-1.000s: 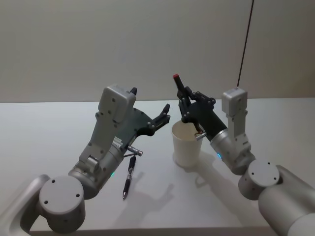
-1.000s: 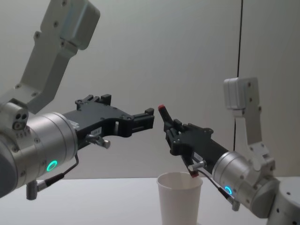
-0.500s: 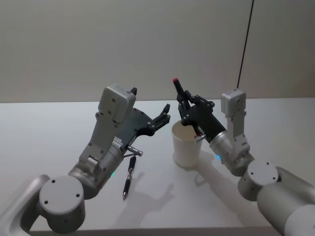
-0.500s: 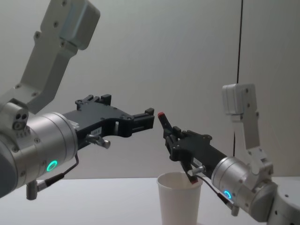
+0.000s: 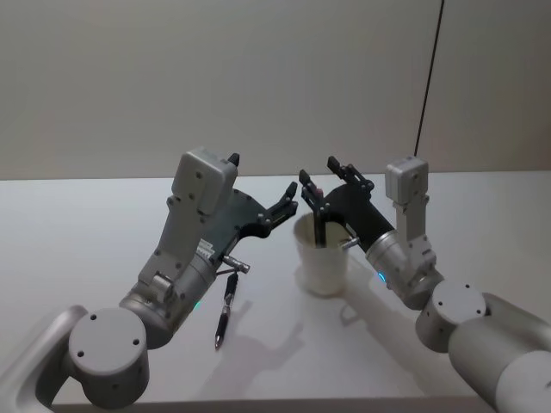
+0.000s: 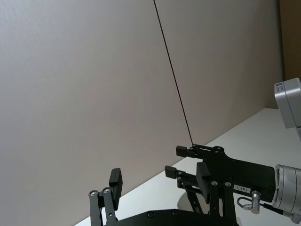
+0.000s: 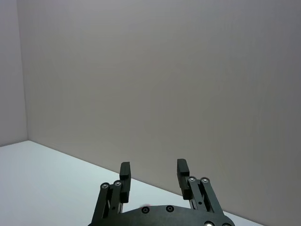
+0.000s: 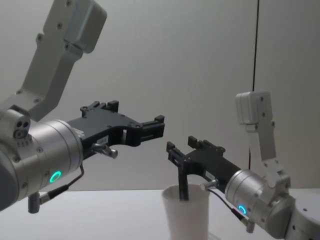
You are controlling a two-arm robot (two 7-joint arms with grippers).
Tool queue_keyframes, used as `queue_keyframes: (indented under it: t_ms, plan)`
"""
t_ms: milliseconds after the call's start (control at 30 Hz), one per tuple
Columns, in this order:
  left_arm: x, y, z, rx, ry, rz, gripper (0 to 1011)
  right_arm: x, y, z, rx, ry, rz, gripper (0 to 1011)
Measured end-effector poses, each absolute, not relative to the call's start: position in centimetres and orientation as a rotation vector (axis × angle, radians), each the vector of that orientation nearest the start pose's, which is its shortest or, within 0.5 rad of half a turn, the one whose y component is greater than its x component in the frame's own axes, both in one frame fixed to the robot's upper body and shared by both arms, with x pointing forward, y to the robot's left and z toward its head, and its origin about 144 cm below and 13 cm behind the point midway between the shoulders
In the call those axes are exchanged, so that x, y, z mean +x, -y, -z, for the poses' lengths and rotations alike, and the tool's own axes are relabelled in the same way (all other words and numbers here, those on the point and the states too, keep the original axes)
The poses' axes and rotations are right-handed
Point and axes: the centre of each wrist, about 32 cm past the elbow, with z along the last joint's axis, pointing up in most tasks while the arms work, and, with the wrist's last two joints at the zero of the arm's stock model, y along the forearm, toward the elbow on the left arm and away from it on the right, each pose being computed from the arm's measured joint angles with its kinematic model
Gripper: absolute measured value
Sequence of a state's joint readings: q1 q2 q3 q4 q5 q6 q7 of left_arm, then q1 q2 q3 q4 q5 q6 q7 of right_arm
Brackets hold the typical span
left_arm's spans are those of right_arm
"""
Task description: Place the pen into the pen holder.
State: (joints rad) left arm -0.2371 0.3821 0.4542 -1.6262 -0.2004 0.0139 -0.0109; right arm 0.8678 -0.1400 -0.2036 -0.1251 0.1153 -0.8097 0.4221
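Note:
The pen holder (image 5: 323,265) is a white paper cup standing on the table between the arms, and the chest view has it low at centre (image 8: 187,222). A dark pen (image 5: 320,228) stands inside it, leaning on the rim (image 8: 183,182). My right gripper (image 5: 318,175) hovers just above the cup's mouth, open, with its fingers either side of the pen's top and apart from it (image 8: 181,144). In the right wrist view its fingers (image 7: 182,168) hold nothing. My left gripper (image 5: 284,202) hangs open left of the cup, raised above the table (image 8: 159,125).
A second dark pen (image 5: 225,308) lies on the white table (image 5: 103,232) under my left arm, left of the cup. A thin black cable (image 5: 429,73) hangs against the back wall at the right.
My right gripper opened and let go of the red-topped pen, which dropped down into the cup. The cup shifted slightly left. The left arm stayed still.

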Motion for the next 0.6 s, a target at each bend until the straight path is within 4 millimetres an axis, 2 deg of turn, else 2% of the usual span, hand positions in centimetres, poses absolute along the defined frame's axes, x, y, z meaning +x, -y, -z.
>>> queue_keyframes:
  t_ms: [100,200,267,400,533,600]
  plan:
    - [49.20,-19.84,-120.44,0.061,0.268,-1.124,1004,61.51,13.45,-109.11,0.177,0.174,0.972,629]
    - [49.20,-19.84,-120.44,0.061,0.268,-1.124,1004,61.52,13.44,-109.11,0.177,0.172,0.972,768]
    - [49.20,-19.84,-120.44,0.061,0.268,-1.124,1004,61.51,13.45,-109.09,0.177,0.171,0.972,796]
    - [49.20,-19.84,-120.44,0.061,0.268,-1.124,1004,61.51,13.46,-109.07,0.180,0.169,0.974,922]
    - [49.20,-19.84,-120.44,0.061,0.267,-1.124,1004,61.54,13.47,-109.12,0.189,0.168,0.977,1001]
    - [49.20,-19.84,-120.44,0.061,0.268,-1.124,1004,61.54,13.48,-109.12,0.193,0.167,0.980,1001]
